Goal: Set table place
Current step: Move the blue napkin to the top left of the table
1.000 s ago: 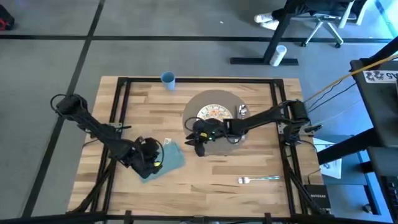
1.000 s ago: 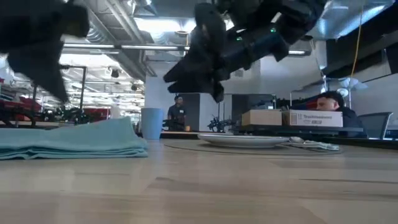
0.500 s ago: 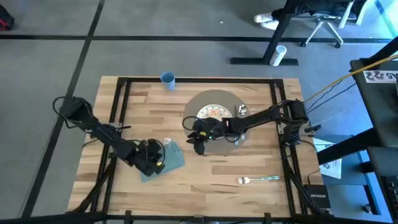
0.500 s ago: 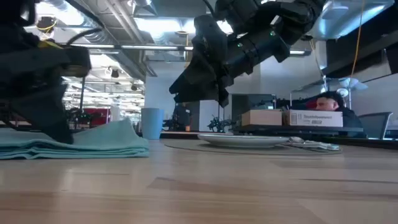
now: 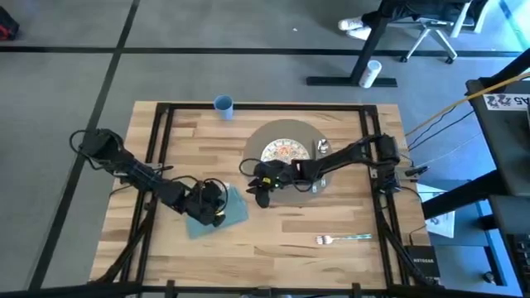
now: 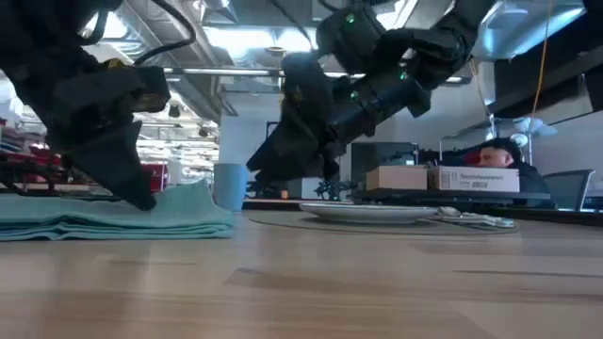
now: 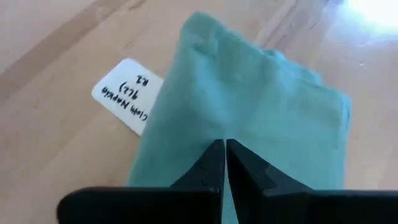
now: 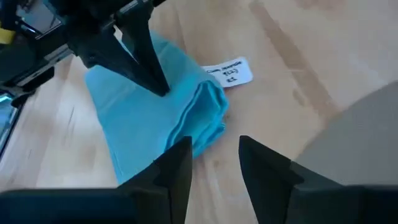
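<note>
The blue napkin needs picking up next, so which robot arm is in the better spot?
Probably the left. Its left gripper is shut, tips right on the napkin, while the right gripper hangs open beside the placemat, clear of the cloth.

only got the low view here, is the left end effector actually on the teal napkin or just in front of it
Observer: The left end effector is on the teal napkin, fingers shut together.
Operator: anything beside the napkin i can't see
Observer: A white handwritten label lies on the table against its edge.
Operator: and the right one
Observer: The right end effector is open, above the table between the placemat and the napkin.
</note>
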